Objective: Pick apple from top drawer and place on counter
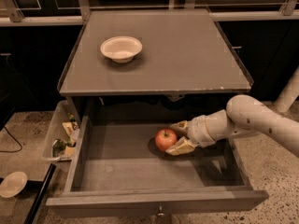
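The red apple is held just above the flat bottom of the open top drawer, right of its middle. My gripper reaches in from the right, low inside the drawer. One finger lies against the apple's far side and the other finger against its near side, so the gripper is closed around the apple. The counter is the grey cabinet top above the drawer. The drawer's front panel with its small knob is nearest the camera.
A white bowl stands on the counter's left rear part. A clear bin of small items hangs left of the drawer. A pale dish lies on the speckled floor at the lower left. The counter's front edge overhangs the drawer's back.
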Tool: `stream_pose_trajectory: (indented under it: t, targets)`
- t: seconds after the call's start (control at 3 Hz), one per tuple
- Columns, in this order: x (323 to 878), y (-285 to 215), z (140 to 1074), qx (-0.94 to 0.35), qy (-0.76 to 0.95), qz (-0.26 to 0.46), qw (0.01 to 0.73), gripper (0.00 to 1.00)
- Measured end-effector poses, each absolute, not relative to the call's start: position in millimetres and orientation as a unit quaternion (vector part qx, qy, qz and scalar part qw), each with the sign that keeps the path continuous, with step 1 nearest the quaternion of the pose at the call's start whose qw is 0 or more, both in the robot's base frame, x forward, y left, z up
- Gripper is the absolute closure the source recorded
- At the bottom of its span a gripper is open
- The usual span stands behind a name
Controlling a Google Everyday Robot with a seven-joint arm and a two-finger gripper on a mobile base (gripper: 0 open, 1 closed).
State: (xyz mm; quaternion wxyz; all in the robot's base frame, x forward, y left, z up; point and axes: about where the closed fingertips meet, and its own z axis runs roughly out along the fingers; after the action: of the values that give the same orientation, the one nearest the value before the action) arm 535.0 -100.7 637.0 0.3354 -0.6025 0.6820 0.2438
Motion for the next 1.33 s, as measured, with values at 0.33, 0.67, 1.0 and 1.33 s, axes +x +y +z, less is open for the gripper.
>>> stream_pose_trajectory:
  t: [0.33,0.67,1.0,1.33]
  targets:
    - [509,-100,674,-0.591,0.693,0.238,0.337,1.0]
    - [490,-97,718,-0.594,0.69,0.227,0.346,1.0]
    - [483,-92,762,-0.605,0.685,0.202,0.353,1.0]
    - [491,-97,815,-0.617,0.68,0.152,0.366,1.0]
